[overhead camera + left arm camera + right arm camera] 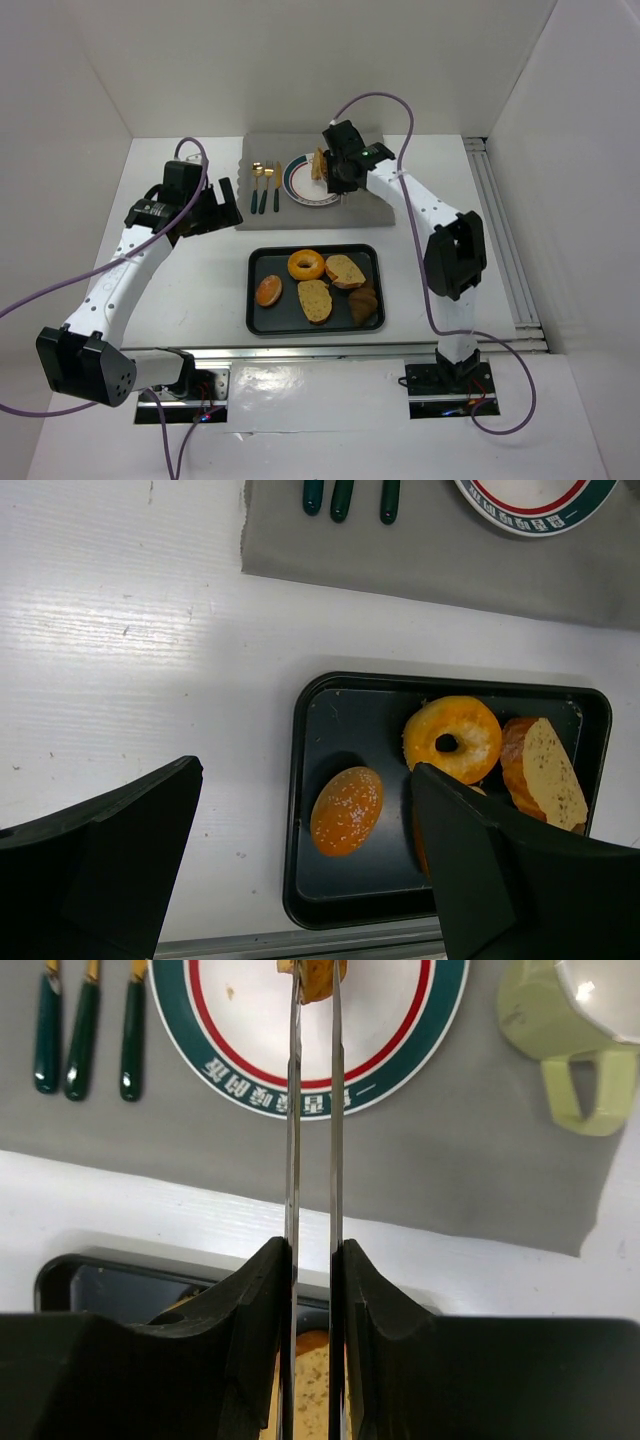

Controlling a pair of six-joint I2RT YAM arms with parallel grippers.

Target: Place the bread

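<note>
Bread is hanging pinched edge-on between the thin blades of the tongs in our right pincer, which is clenching them over the plate. In the wrist view it is showing at the plate's upper part and in the top view near the right rim, so we are not able to tell whether it is touching the china. We are judging that the placing step is under way and close to done. To do it well, we are thinking of lowering slowly and straight down until the slice is resting on the white centre and not on the rim. Then we are planning on parting the blades only a little, so the slice is tipping flat rather than being flicked off. We are minding the mug on the mat to the plate's right in the wrist view, and the cutlery to its left, both near enough to be caught by a sideways swing. Our left pincer is hanging released above the desk by the tray, well apart from the plate, and we are judging it best left there.
</note>
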